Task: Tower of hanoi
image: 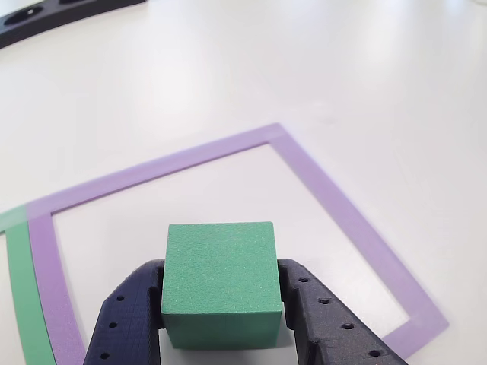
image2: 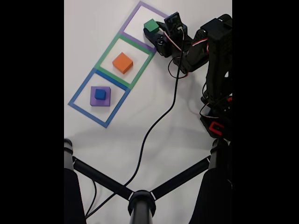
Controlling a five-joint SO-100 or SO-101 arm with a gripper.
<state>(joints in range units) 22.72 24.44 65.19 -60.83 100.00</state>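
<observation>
A green cube [image: 221, 283] is pinched between the jaws inside the purple square [image: 335, 205]; no writing can be read.

Green cube [image: 221, 283]: matt, finely grainy, foam-like. Gripper [image: 221, 323] fingers [image: 125, 319]: dark, layered printed plastic, dull sheen. Table [image: 304, 68]: smooth white, faintly glossy. Purple square outline [image: 342, 213]: flat matt tape.

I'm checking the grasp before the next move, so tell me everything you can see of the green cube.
The green cube is a plain block with a matte, finely grainy surface, sharp edges and no markings. It sits upright and square between the dark blue fingers of the gripper, which press on its left and right sides. In the fixed view it is inside the purple-bordered square. Whether it rests on the table or is lifted cannot be told.
</observation>
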